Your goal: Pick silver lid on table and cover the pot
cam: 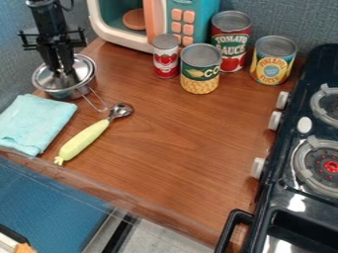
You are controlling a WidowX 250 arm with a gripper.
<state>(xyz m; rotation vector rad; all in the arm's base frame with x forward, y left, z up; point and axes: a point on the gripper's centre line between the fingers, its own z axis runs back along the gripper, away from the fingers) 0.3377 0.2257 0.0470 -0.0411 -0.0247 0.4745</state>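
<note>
Tool [64, 73] at the middle of the silver lid

Far on the left side of the bench [165, 133], the black tool points down, and its lower end is at the middle of the silver lid [45, 80]. I cannot tell how far it is open, or if it grips the lid. The lid is round, shiny and smooth, and it lies over the top of the metal pot [64, 94]. A thin wire handle [94, 100] goes out from the pot toward the near right.

On the near side of the pot there is a soft, light blue cloth [36, 121], a little wrinkled. To its right lies a scoop [84, 141] with a pale yellow handle and a rounded metal bowl. The bench has brown wood grain. Four cylindrical cans [200, 74] stand upright at the far side.
</note>
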